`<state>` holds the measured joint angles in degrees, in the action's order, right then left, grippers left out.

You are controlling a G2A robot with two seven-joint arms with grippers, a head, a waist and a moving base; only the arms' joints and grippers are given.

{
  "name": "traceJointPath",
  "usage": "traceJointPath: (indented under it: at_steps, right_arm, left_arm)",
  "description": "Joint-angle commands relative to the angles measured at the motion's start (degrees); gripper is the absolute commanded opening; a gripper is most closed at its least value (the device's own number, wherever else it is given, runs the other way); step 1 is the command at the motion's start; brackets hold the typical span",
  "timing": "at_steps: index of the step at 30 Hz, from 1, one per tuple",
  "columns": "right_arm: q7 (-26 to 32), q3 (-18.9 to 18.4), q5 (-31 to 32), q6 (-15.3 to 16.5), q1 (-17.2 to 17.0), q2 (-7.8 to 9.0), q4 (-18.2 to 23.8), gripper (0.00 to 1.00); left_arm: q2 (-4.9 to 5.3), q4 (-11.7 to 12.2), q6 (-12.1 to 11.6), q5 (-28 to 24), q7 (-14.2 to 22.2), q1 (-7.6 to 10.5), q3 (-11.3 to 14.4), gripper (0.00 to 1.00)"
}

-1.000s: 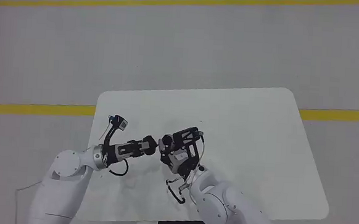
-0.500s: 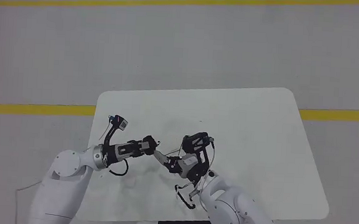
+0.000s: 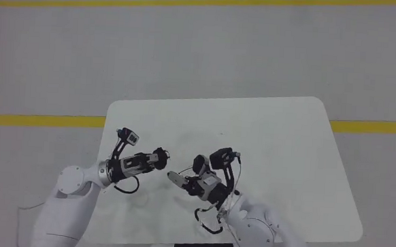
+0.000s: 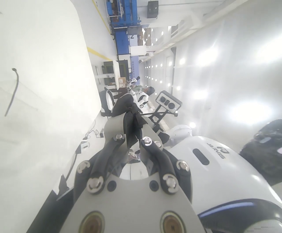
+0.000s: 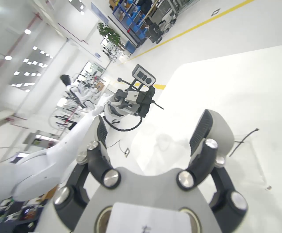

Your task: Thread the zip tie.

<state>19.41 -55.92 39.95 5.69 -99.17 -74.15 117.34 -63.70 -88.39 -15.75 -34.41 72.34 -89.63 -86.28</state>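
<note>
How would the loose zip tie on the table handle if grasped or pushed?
Likely flexible: the zip tie is a thin strip lying curved. Probably very light, so a push could skid it across the smooth table.

Left gripper (image 3: 163, 154) and right gripper (image 3: 183, 172) close, apart; white table (image 3: 285, 142) beneath

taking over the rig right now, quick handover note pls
Left pincer: shut on a zip tie, tip sticking out, over the table.
Right pincer: open, empty, facing the left one, a gap between them.
Second tie: lying loose on the table.
Done: one tie is in hand. I cannot tell whether it is threaded.
Left: check it, and thread the tip through the head if needed.
</note>
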Motion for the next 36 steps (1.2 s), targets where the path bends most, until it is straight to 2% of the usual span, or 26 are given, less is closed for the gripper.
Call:
traceJointPath:
  at_steps: [1,6,9,10,17,18,20,23,27,30,32,33,36]
  right_arm:
    - [0.8,-0.4,-4.3,2.0,0.4,0.06,-1.0,1.0]
    - [4.4,-0.8,-17.3,5.2,2.5,-0.04,-5.1,1.0]
    - [6.4,-1.0,-25.7,6.4,4.3,-0.22,-7.7,1.0]
    - [6.4,-1.0,-25.7,6.4,4.3,-0.22,-7.7,1.0]
    - [6.4,-1.0,-25.7,6.4,4.3,-0.22,-7.7,1.0]
    - [6.4,-0.8,-26.7,6.4,4.2,-0.25,-8.0,1.0]
    - [7.4,-0.8,-31.0,6.4,5.1,-0.33,-9.9,1.0]
    - [10.8,-0.9,-41.7,9.6,6.4,-0.48,-13.3,1.0]
    - [15.2,-0.8,-52.0,10.9,8.7,-0.66,-17.8,1.0]
    - [17.8,-0.2,-59.5,10.4,10.3,-0.94,-20.9,1.0]
    - [19.2,0.1,-62.9,10.2,11.4,-1.1,-22.5,1.0]
    - [19.2,0.1,-62.9,10.2,11.4,-1.1,-22.5,1.0]
    - [19.2,0.1,-62.9,10.2,11.4,-1.1,-22.5,1.0]
  left_arm:
    - [0.09,1.4,0.4,-2.0,1.5,0.55,0.1,0.0]
    - [0.27,5.4,1.5,-7.6,6.6,2.51,0.7,0.0]
    - [0.45,6.9,1.7,-9.1,7.3,3.68,1.4,0.0]
    - [0.62,6.9,0.4,-7.2,7.3,4.08,1.3,0.0]
    - [0.62,6.9,0.4,-7.2,7.3,4.08,1.3,0.0]
    - [0.56,7.0,1.2,-7.7,6.0,4.18,1.7,0.0]
    - [0.46,7.9,2.0,-9.2,5.3,4.88,2.4,0.0]
    - [0.48,8.9,4.4,-14.0,7.3,5.65,4.1,0.0]
    - [1.22,9.3,5.6,-17.1,7.3,6.29,6.5,0.0]
    - [2.03,9.4,6.6,-20.0,7.3,6.97,9.0,0.0]
    - [2.67,10.0,6.2,-21.0,7.3,7.68,10.1,0.0]
    - [2.92,10.2,5.2,-20.2,7.3,8.02,10.3,0.0]
    - [2.92,10.2,5.2,-20.2,7.3,8.02,10.3,0.0]
